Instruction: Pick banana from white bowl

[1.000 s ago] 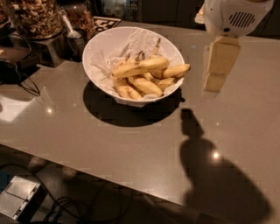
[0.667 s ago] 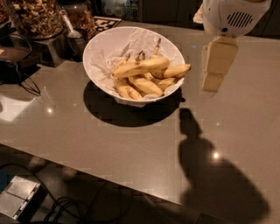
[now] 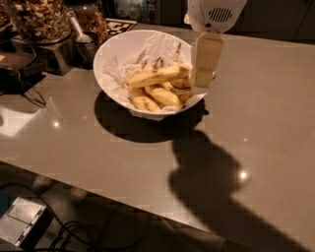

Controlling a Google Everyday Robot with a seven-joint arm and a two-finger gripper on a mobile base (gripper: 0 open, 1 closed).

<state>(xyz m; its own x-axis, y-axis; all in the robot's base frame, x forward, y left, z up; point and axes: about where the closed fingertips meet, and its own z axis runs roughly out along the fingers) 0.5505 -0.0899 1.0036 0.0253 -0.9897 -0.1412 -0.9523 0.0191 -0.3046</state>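
Note:
The white bowl (image 3: 114, 54) lined with crumpled white paper stands on the grey counter, upper centre. Several yellow bananas lie in its right half. The banana (image 3: 156, 77), the longest and nearly straight one, lies on top of the pile, with its blunt, pale end pointing to the right. The gripper (image 3: 204, 81) hangs from its white wrist housing (image 3: 214, 14) over the bowl's right rim. Its cream lower end is just right of the banana's blunt end and hides part of the pile. I cannot tell whether it touches a banana.
Glass jars of nuts (image 3: 40, 18) and a metal scoop (image 3: 81, 36) stand at the back left, close to the bowl. A dark device with cables (image 3: 19, 74) sits at the left. The counter's front edge runs diagonally, with a box (image 3: 22, 224) and cables on the floor below.
The gripper has moved left, from beside the bowl's right side to over its right rim, next to the bananas. The bowl and bananas have not shifted on the counter.

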